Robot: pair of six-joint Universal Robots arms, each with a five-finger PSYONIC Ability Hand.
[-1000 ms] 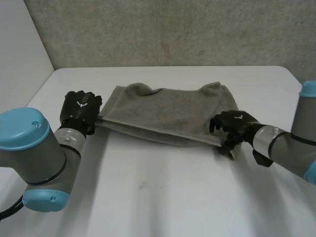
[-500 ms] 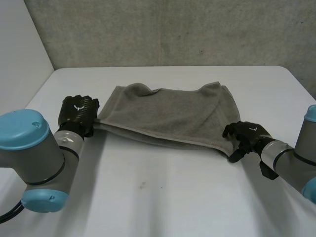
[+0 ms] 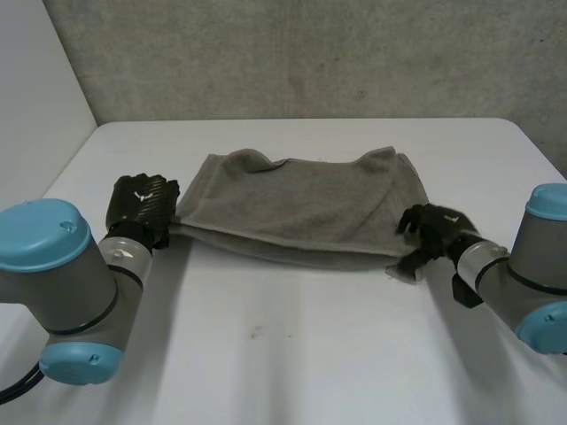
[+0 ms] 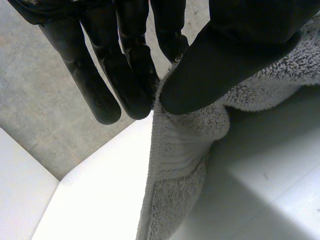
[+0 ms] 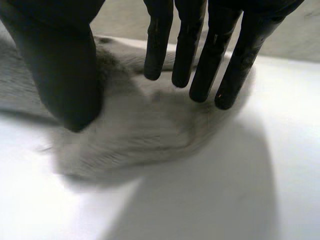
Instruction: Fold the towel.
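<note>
A grey towel [image 3: 301, 208] lies folded in half across the white table [image 3: 292, 354], its long doubled edge toward me. My left hand [image 3: 142, 204] is at the towel's near left corner. In the left wrist view the thumb [image 4: 225, 55] presses the towel's corner [image 4: 175, 165] against the fingers, so that hand is shut on it. My right hand [image 3: 430, 232] is down at the near right corner. In the right wrist view its fingers [image 5: 200, 50] are straight and spread away from the thumb, with the towel corner [image 5: 145, 135] rumpled between them.
A grey wall runs along the table's far edge and a pale wall stands at the left. Bare tabletop stretches between the towel and me. Both forearms rest low over the table's near corners.
The right hand let go of the near right corner, drew off to the right, then came back to it. The left hand barely moved, still pinching its corner.
</note>
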